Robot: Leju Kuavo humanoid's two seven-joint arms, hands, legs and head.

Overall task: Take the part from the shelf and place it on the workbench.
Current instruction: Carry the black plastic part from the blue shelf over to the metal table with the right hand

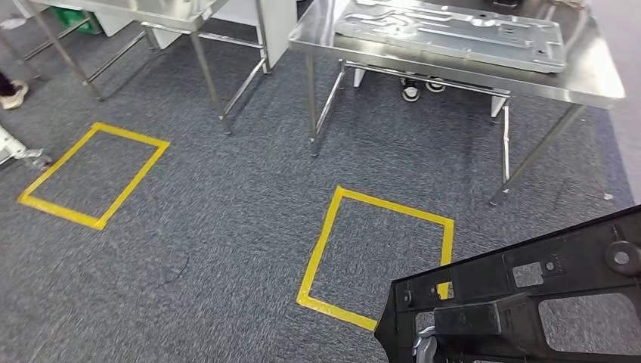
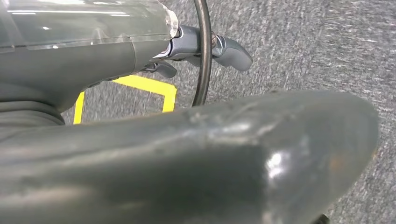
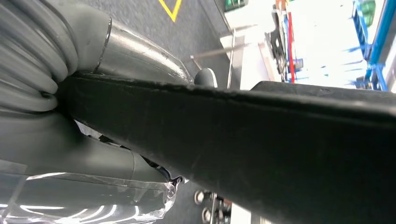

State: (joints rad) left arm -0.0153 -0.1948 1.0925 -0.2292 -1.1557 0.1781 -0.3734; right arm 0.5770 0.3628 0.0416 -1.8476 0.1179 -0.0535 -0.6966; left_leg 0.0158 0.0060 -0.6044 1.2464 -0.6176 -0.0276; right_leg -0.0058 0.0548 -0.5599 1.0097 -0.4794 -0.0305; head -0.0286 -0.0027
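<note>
A black, flat plastic part [image 1: 521, 302] with cut-outs fills the lower right of the head view, hanging over the carpet. My right hand [image 3: 70, 149] grips its edge, and the part [image 3: 280, 140] runs as a dark bar across the right wrist view; a bit of that hand [image 1: 425, 344] peeks out under the part. The steel workbench [image 1: 597, 83] stands ahead at the upper right, with a large silver pressed metal panel [image 1: 453, 34] lying on it. My left hand [image 2: 140, 154] hangs over the carpet holding nothing, its fingers [image 2: 231, 52] stretched out.
A yellow tape rectangle [image 1: 332, 227] marks the floor in front of the workbench, and another [image 1: 132, 181] lies to the left. A second steel table [image 1: 174, 15] stands at the upper left. Shoes [image 1: 412, 89] show under the workbench, and a person's shoe [image 1: 11, 94] at the left edge.
</note>
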